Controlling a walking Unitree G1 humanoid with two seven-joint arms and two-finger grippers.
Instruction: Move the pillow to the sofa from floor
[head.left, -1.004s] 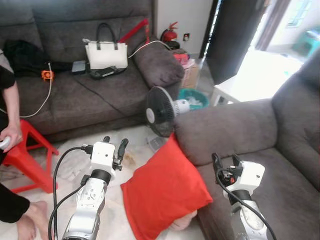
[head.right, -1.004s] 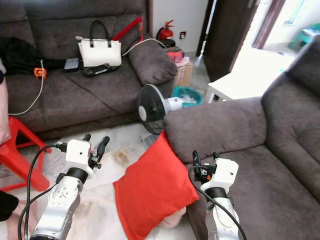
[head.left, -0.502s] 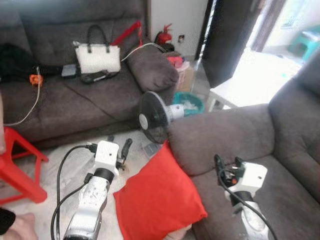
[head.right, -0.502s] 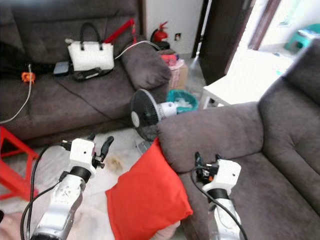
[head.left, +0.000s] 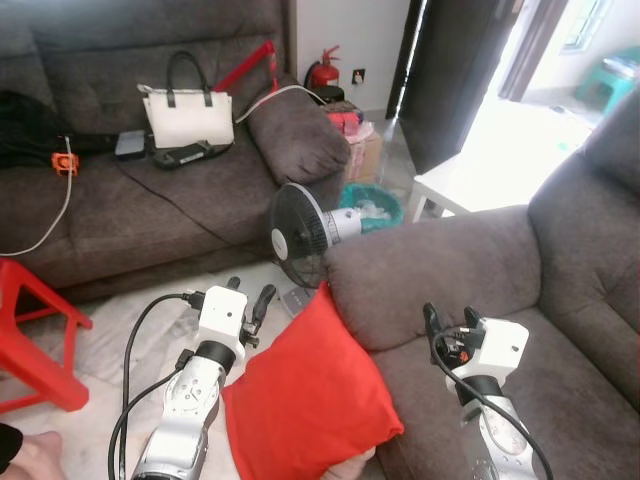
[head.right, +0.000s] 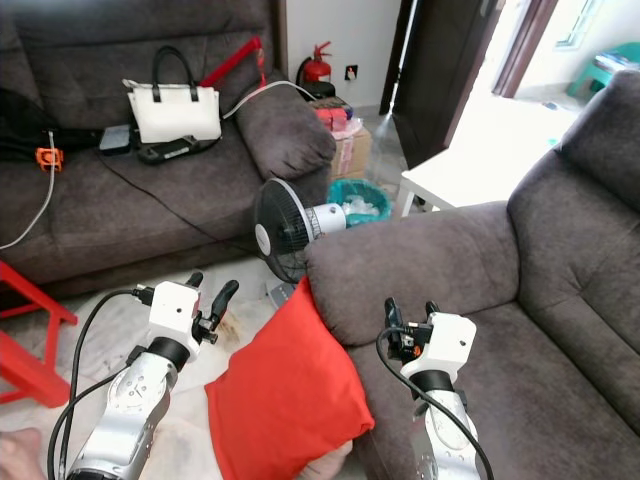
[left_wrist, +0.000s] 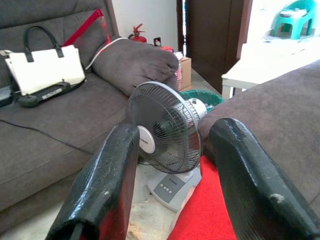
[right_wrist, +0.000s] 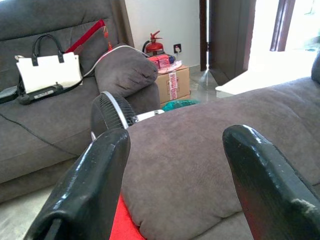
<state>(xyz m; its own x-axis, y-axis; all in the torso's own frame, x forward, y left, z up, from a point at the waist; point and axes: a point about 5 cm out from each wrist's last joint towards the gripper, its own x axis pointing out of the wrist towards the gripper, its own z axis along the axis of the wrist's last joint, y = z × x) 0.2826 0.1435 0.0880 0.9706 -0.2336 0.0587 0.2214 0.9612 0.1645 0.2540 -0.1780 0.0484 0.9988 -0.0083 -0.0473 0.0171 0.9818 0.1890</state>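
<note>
A red pillow (head.left: 305, 385) stands on edge on the floor, leaning against the front of the grey sofa (head.left: 470, 270) on my right. My left gripper (head.left: 250, 293) hovers open just left of the pillow's upper corner, apart from it. Over the sofa's seat (head.left: 580, 400), my right gripper (head.left: 450, 318) is open and holds nothing. In the left wrist view the pillow's corner (left_wrist: 210, 212) lies below the fingers (left_wrist: 107, 185). The right wrist view looks over the sofa armrest (right_wrist: 195, 150).
A small black fan (head.left: 300, 235) stands on the floor just behind the pillow. A second grey sofa (head.left: 120, 200) at the back left carries a white handbag (head.left: 187, 115) and cables. A red stool (head.left: 35, 330) is at the left, a white table (head.left: 465, 180) by the doorway.
The camera has shifted, so the whole scene sits differently in the frame. Both grippers stay open and raised. The pillow still leans on the sofa.
</note>
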